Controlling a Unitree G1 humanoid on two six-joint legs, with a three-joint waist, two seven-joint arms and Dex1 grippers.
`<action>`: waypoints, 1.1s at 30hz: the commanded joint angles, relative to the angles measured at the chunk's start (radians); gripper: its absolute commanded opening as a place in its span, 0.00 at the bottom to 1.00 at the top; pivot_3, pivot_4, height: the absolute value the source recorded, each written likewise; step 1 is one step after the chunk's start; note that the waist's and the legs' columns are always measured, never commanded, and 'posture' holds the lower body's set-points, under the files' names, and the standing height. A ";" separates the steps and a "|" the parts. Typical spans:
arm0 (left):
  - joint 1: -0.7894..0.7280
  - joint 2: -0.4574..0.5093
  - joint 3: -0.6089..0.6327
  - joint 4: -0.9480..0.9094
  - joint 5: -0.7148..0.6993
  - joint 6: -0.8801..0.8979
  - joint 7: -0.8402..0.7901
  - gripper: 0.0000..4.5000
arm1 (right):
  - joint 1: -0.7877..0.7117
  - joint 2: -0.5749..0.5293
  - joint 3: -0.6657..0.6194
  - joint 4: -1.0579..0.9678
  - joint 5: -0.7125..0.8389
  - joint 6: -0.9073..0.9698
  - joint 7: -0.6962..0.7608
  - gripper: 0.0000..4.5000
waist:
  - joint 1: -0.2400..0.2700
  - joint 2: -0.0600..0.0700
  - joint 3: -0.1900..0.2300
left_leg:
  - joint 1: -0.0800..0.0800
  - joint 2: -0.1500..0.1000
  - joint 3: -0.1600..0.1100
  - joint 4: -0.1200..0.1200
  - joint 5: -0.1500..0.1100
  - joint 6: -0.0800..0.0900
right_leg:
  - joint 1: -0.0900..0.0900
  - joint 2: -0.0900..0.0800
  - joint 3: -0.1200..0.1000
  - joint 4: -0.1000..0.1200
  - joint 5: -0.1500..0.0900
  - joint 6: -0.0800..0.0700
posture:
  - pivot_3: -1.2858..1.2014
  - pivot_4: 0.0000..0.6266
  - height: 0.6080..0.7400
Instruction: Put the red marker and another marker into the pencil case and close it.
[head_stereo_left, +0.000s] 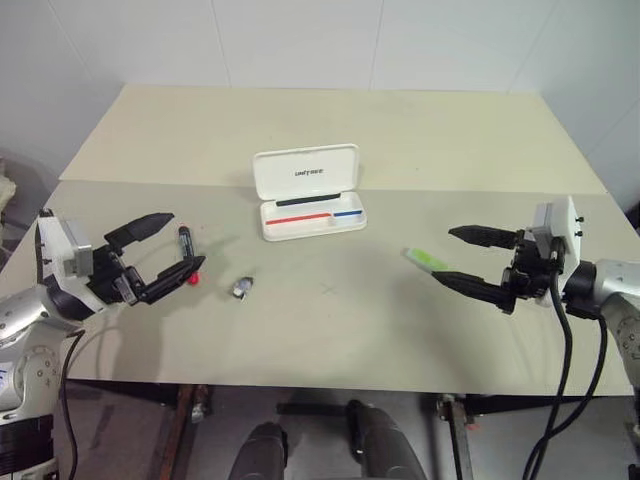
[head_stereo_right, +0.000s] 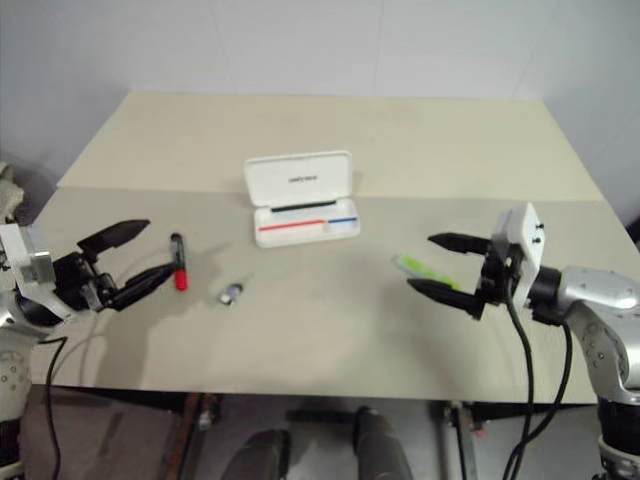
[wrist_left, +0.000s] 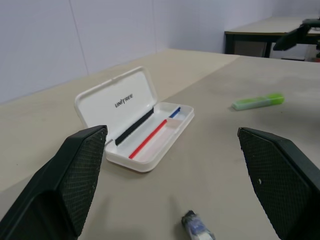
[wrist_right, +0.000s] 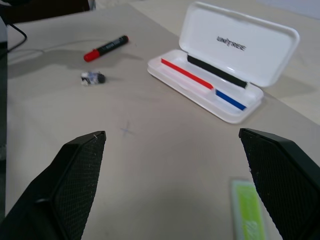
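Observation:
The white pencil case (head_stereo_left: 312, 222) lies open at the table's middle, its lid (head_stereo_left: 305, 172) standing up at the back and a red and a blue stripe inside. The red marker (head_stereo_left: 187, 256) lies on the table at the left. My left gripper (head_stereo_left: 184, 241) hovers open right by the red marker, its fingers apart and holding nothing. The light green marker (head_stereo_left: 426, 260) lies at the right, and my right gripper (head_stereo_left: 443, 253) stands open just beside it, fingers on either side of its near end, not closed on it. The right wrist view shows the case (wrist_right: 227, 107) and the red marker (wrist_right: 106, 48).
A small grey-silver lump (head_stereo_left: 242, 287) lies to the right of the red marker, nearer to me than the case. The pale table (head_stereo_left: 330, 330) has a seam across it behind the case, and a white wall stands beyond. A faint cross mark (head_stereo_left: 330, 290) sits in front of the case.

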 joint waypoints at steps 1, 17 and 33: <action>-0.036 0.027 0.002 0.009 0.007 -0.005 -0.018 0.99 | 0.013 0.031 -0.017 -0.049 0.021 -0.036 -0.027 1.00 | 0.000 0.000 0.000 | 0.000 0.001 0.000 0.000 0.000 0.000 | 0.000 0.000 0.000 0.000 0.000 0.000 | 0.52 0.24 1.00; -0.158 0.043 -0.068 0.119 0.084 -0.020 -0.054 0.99 | 0.008 0.105 0.070 -0.110 0.035 -0.044 -0.089 1.00 | -0.002 0.000 0.000 | 0.002 0.007 0.003 0.000 -0.001 -0.001 | -0.001 0.008 0.002 0.000 0.003 -0.004 | 0.52 0.24 1.00; -0.654 -0.087 -0.374 0.740 0.314 -0.242 -0.340 0.99 | 0.109 0.122 0.115 -0.216 0.015 -0.065 -0.143 1.00 | -0.001 -0.001 0.000 | 0.001 0.006 0.003 0.000 -0.001 -0.001 | -0.001 0.008 0.002 -0.001 0.007 0.003 | 0.52 0.24 1.00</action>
